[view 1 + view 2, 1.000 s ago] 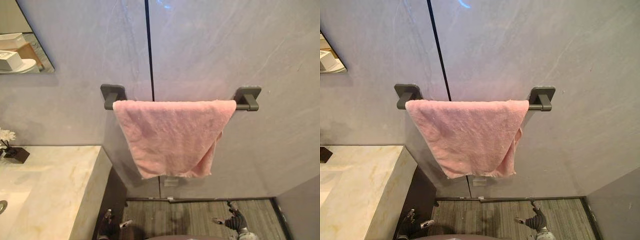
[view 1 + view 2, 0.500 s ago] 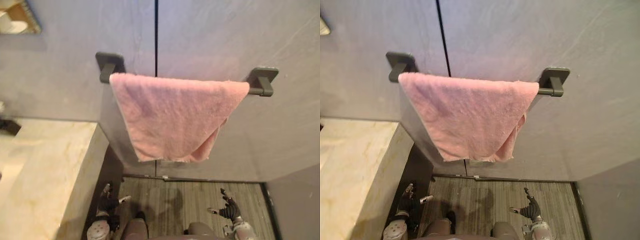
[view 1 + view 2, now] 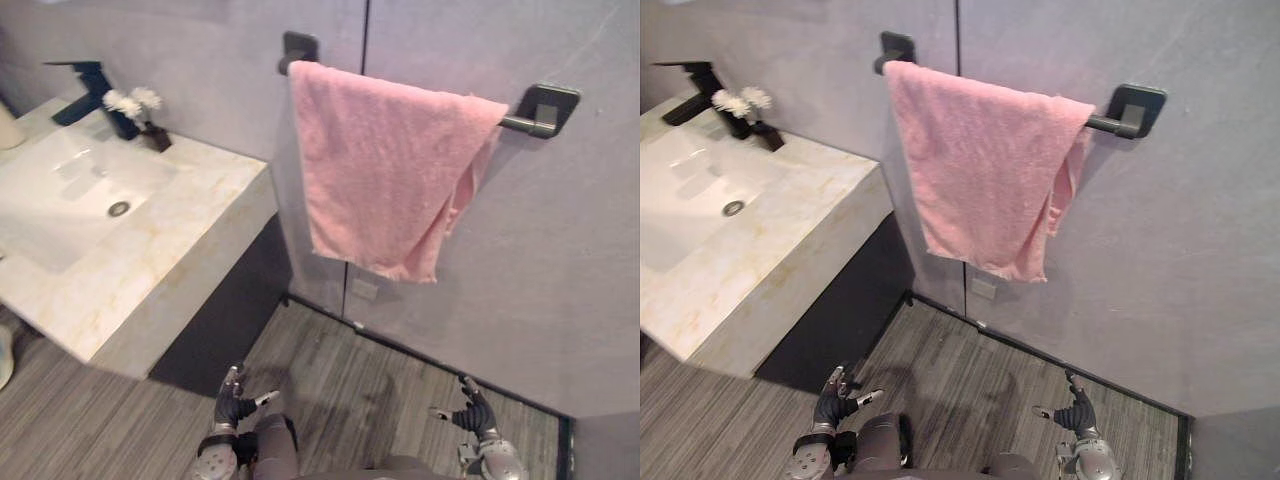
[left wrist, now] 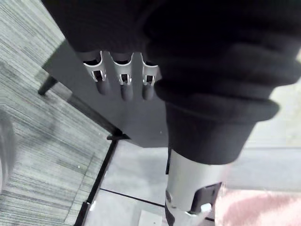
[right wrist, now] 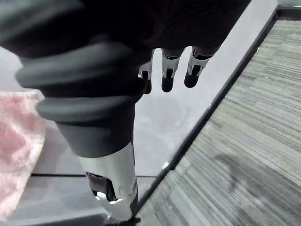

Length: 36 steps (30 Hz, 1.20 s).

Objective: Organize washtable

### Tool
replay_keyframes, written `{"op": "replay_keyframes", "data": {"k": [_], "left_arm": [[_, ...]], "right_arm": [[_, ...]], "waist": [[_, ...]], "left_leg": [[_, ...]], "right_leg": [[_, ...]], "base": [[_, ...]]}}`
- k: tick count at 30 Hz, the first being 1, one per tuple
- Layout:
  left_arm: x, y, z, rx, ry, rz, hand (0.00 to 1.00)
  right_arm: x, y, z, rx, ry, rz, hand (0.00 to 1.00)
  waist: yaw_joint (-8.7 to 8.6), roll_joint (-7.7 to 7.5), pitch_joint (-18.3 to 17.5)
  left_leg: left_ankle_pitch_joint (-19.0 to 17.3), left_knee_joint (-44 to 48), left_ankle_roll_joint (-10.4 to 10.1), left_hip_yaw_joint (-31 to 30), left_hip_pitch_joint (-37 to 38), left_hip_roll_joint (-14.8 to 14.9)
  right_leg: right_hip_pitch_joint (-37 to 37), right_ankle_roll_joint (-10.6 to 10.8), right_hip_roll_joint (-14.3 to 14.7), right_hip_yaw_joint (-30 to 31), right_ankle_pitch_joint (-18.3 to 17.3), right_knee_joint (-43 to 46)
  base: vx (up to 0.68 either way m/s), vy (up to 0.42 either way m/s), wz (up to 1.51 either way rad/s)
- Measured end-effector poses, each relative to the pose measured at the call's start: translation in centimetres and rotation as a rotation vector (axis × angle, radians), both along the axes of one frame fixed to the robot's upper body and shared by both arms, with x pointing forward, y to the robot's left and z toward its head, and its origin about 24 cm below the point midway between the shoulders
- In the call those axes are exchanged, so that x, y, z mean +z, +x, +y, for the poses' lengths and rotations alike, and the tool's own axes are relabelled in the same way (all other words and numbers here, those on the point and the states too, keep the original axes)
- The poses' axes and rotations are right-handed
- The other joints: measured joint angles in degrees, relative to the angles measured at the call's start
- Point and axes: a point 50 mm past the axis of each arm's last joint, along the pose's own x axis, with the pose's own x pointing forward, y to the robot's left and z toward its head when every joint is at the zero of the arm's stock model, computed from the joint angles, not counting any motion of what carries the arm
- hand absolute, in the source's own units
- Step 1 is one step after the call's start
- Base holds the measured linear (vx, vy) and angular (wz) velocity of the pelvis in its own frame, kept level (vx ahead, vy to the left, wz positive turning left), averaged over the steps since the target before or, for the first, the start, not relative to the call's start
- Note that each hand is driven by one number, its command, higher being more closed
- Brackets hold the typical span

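A grey wall (image 3: 560, 250) fills the upper and right parts of the frame, and a grey wood-grain floor (image 3: 340, 390) runs across the bottom. The washtable (image 3: 190, 250), a pale marble block with a white basin (image 3: 60, 200) sunk into it, takes up the left side over a dark base. A pink towel (image 3: 385, 170) hangs at upper centre, draped over a dark rail (image 3: 520, 122) fixed to the wall. Its folds are uneven, and the right edge bunches a little below the rail. A black tap (image 3: 88, 85) stands at the upper left behind the basin. Just beside it is a small dark pot of white flowers (image 3: 135, 103) on the marble. The left hand (image 3: 232, 400) shows at lower centre-left above the floor, near the washtable's dark base. Its fingers (image 4: 123, 84) are straight and loose, with nothing in them. The right hand (image 3: 472, 415) shows at lower right, well apart from the towel. Its fingers (image 5: 168, 75) are likewise spread, relaxed and empty. A small round drain (image 3: 119, 208) sits in the basin.
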Motion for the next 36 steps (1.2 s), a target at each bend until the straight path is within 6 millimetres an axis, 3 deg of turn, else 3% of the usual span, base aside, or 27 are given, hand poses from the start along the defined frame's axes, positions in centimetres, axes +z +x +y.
{"op": "replay_keyframes", "data": {"k": [1,3,4,5,8,11,17,20,21,22,23,24,25,27,28,30,31,33,34,35,36], "left_arm": [[-0.4,-0.2,0.1,-0.002,-0.002,0.024,0.0],[-0.5,0.4,0.0,-0.01,-0.003,0.025,0.0],[-0.5,0.5,0.3,-0.016,0.008,0.026,0.0],[-0.6,0.4,0.9,-0.019,0.027,0.037,0.0],[-1.3,-0.8,2.6,-0.032,0.088,0.109,0.0],[-2.0,-1.7,2.8,-0.024,0.088,0.155,0.0],[-2.9,-3.6,3.9,0.055,0.082,0.228,0.0],[-2.9,-4.2,4.6,0.105,0.085,0.236,0.0],[-2.8,-4.1,4.8,0.117,0.09,0.229,0.0],[-2.7,-3.9,5.0,0.139,0.092,0.222,0.0],[-2.7,-3.9,5.2,0.156,0.089,0.216,0.0],[-2.6,-3.4,5.2,0.182,0.077,0.199,0.0],[-2.6,-3.4,5.1,0.2,0.072,0.199,0.0],[-2.8,-4.1,5.3,0.217,0.072,0.22,0.0],[-2.9,-5.1,5.9,0.25,0.078,0.243,0.0],[-3.0,-5.3,6.3,0.258,0.083,0.256,0.0],[-3.2,-5.6,6.2,0.26,0.079,0.272,0.0],[-3.4,-5.9,5.9,0.263,0.07,0.286,0.0],[-3.4,-5.8,5.8,0.262,0.065,0.281,0.0],[-3.4,-5.8,5.8,0.261,0.066,0.281,0.0],[-3.3,-5.7,5.8,0.26,0.066,0.276,0.0]], "right_arm": [[-0.5,-0.6,-0.2,-0.023,0.008,0.029,0.0],[-1.0,-1.2,-0.6,-0.067,0.015,0.057,0.0],[-1.2,-1.3,-0.7,-0.092,0.024,0.069,0.0],[-1.4,-1.4,-0.7,-0.117,0.041,0.072,0.0],[-1.6,-0.7,-0.2,-0.122,0.061,0.061,0.0],[-1.7,-0.8,-0.3,-0.127,0.062,0.07,0.0],[-2.2,-0.9,0.3,-0.126,0.077,0.097,0.0],[-2.3,-0.9,0.6,-0.12,0.083,0.111,0.0],[-2.3,-0.7,0.7,-0.113,0.083,0.108,0.0],[-2.3,-0.6,0.8,-0.114,0.083,0.106,0.0],[-2.3,-0.5,0.9,-0.11,0.085,0.105,0.0],[-2.3,-0.4,1.0,-0.111,0.088,0.1,0.0],[-2.1,0.1,0.9,-0.109,0.086,0.089,0.0],[-1.8,0.7,0.5,-0.103,0.069,0.074,0.0],[-1.6,1.7,1.3,-0.088,0.087,0.047,0.0],[-1.5,2.4,2.1,-0.082,0.108,0.027,0.0],[-1.3,3.2,2.8,-0.054,0.118,0.015,0.0],[-1.2,3.7,3.3,-0.035,0.126,0.003,0.0],[-1.1,3.9,3.3,-0.032,0.127,0.0,0.0],[-1.0,4.1,3.3,-0.029,0.126,-0.004,0.0],[-1.0,4.0,3.2,-0.028,0.123,-0.002,0.0]], "waist": [[-0.56,0.82,-0.86],[-2.77,1.89,-1.6],[-3.6,2.01,-2.14],[-3.03,1.66,-2.82],[-3.06,0.72,-3.48],[-3.12,1.18,-3.48],[-3.1,1.09,-3.27],[-2.63,0.45,-2.79],[-2.16,1.04,-2.73],[-2.03,0.58,-2.32],[-2.2,0.22,-2.16],[-2.86,-0.9,-1.67],[-2.89,0.34,-0.8],[-2.95,0.75,-0.24],[-2.61,0.02,-0.17],[-1.69,-1.1,0.24],[-1.14,-1.94,0.59],[-0.06,-2.24,0.63],[0.03,-2.32,0.73],[-0.26,-2.2,1.19],[-0.47,-2.14,1.38]], "left_leg": [[-0.19,-5.46,-0.29,1.17,4.79,1.27],[0.76,-15.77,-2.15,1.78,8.1,-0.15],[2.31,-22.0,-4.63,2.89,9.31,-1.02],[4.08,-27.78,-5.88,3.07,11.16,-2.14],[6.74,-31.45,-4.26,3.12,13.04,-4.72],[8.7,-34.02,-3.07,2.6,14.4,-6.65],[14.34,-41.11,-2.07,-0.91,14.92,-8.65],[15.62,-40.74,-1.48,-5.21,11.23,-9.6],[15.76,-39.75,-0.24,-6.48,8.64,-10.18],[12.92,-38.91,4.07,-1.69,6.73,-10.15],[11.36,-39.01,6.27,1.86,6.14,-10.19],[10.81,-38.06,6.96,10.09,5.74,-9.29],[11.87,-37.73,5.5,17.39,5.94,-7.6],[16.18,-37.7,2.38,19.65,6.18,-6.88],[17.06,-36.98,2.96,17.61,6.42,-8.59],[15.41,-35.83,3.56,16.66,6.02,-9.82],[13.0,-33.31,4.03,16.53,5.23,-10.68],[9.2,-29.02,4.33,16.35,3.82,-11.52],[5.64,-24.82,4.9,15.76,2.05,-11.68],[3.49,-22.04,5.62,13.91,1.13,-12.42],[2.89,-21.5,6.06,12.93,0.81,-12.99]], "right_leg": [[-0.45,0.84,-0.68,-2.61,0.9,-0.56],[-0.35,2.1,-1.55,-6.07,2.55,-2.19],[0.41,2.84,-1.41,-7.57,4.53,-5.18],[1.14,3.53,-1.22,-8.07,6.48,-8.5],[3.74,4.74,-2.09,-8.05,10.37,-13.52],[4.8,5.43,-2.91,-8.04,12.02,-14.84],[3.76,6.17,-3.69,-11.3,12.6,-14.94],[3.93,6.52,-4.52,-16.62,12.0,-14.56],[3.95,7.02,-5.19,-19.84,11.65,-14.17],[4.13,7.23,-6.51,-23.78,11.71,-14.04],[4.21,7.66,-7.22,-25.71,12.01,-14.69],[4.81,7.64,-9.0,-29.38,12.7,-15.06],[6.3,7.96,-9.71,-32.53,12.55,-14.04],[7.37,8.87,-9.89,-34.37,12.15,-12.34],[8.66,9.31,-11.17,-34.13,12.62,-12.44],[9.33,9.42,-12.3,-33.02,12.54,-12.82],[9.82,9.54,-13.68,-32.7,12.48,-12.77],[9.92,9.93,-15.34,-32.53,12.56,-11.92],[9.78,10.41,-17.43,-31.87,12.23,-8.77],[8.53,9.2,-20.21,-28.9,12.1,-2.06],[6.96,5.71,-21.65,-25.55,12.34,2.73]], "base": [[-0.1,0.121,1.14],[-0.1,0.205,1.29],[-0.09,0.236,0.99],[-0.08,0.23,0.61],[-0.09,0.17,0.13],[-0.14,0.095,0.12],[-0.16,0.034,0.32],[-0.15,0.012,0.9],[-0.09,0.053,1.38],[-0.06,0.073,1.54],[-0.02,0.139,1.81],[0.07,0.201,1.81],[0.09,0.223,1.7],[0.11,0.16,0.98],[0.09,0.118,0.69],[0.09,0.125,0.48],[0.11,0.167,0.27],[0.1,0.157,0.12],[0.14,0.171,0.37],[0.15,0.187,0.56],[0.17,0.225,0.96]]}}
